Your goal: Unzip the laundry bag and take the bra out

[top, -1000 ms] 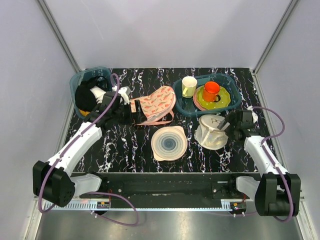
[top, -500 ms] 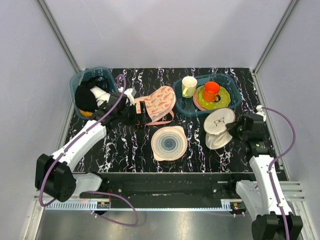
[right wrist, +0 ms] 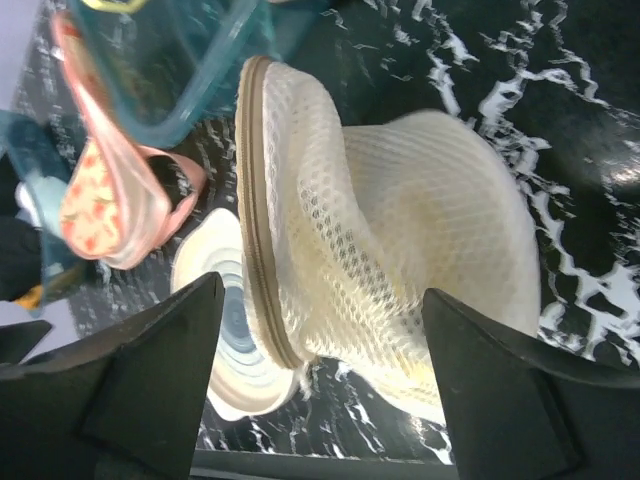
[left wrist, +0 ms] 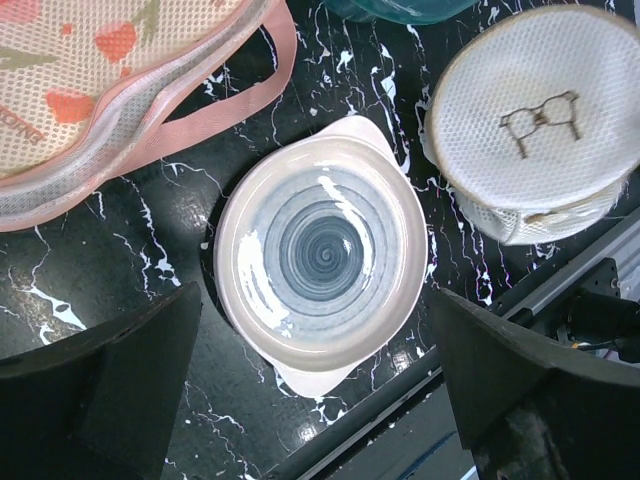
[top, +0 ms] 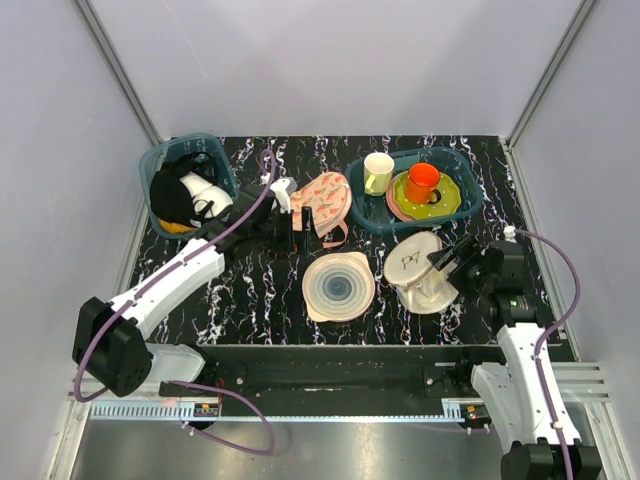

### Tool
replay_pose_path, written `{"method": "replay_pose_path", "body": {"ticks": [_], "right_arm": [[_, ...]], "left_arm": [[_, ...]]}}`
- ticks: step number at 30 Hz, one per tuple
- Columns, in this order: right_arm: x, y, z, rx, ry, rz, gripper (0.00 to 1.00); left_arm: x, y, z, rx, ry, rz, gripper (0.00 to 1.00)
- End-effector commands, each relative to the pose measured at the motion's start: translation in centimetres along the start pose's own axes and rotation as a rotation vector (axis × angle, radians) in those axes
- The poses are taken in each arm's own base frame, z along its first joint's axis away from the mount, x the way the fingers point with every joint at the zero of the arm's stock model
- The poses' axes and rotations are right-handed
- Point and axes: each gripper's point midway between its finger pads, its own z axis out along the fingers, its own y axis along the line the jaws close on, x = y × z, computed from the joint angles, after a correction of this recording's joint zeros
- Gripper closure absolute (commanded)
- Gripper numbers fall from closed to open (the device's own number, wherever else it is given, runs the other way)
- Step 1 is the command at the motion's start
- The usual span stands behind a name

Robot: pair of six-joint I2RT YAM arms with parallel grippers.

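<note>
Black, white-veined marble-look tabletop [top: 250, 290]. Pale grey walls [top: 330, 60] on 3 sides, alu posts [top: 118, 68] at back corners. Metal rail [top: 330, 409] along near edge. Soft, even light.

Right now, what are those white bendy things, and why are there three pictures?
They are two robot arms, bolted at the near edge of a black marbled table. One picture looks down from above; the other two come from a camera on each arm's wrist. Each arm ends in a two-finger claw. The left claw hangs open above a pale blue-white ringed dish. The right claw is open beside the white round mesh laundry bag. A pink carrot-patterned backpack and a teal plastic tub of cups are there too. Neither claw holds anything, as far as I can see.
</note>
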Motion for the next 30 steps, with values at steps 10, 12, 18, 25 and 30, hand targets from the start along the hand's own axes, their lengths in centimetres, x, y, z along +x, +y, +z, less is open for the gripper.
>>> {"method": "replay_pose_path", "body": {"ticks": [10,12,18,25,30], "right_arm": [[-5.1,-0.2,-3.1,0.168,-0.154,-0.162,0.05],[-4.5,-0.7,-2.4,0.181,-0.119,-0.153,0.05],[-1.9,-1.5,0.5,0.135,-0.041,-0.041,0.06],[-1.5,-3.1,1.6,0.176,-0.039,-0.045,0.25],[-1.2,-3.7,1.8,0.188,-0.037,-0.054,0.31]], "left_arm": [[-0.6,-4.2,2.0,0.057,0.009,0.081,0.01],[-0.1,-4.3,2.3,0.06,0.025,0.085,0.01],[0.2,-5.2,3.5,0.084,0.046,0.073,0.01],[2.0,-8.0,7.7,0.089,0.035,-0.095,0.01],[1.3,-11.0,8.1,0.117,0.017,-0.062,0.07]]}}
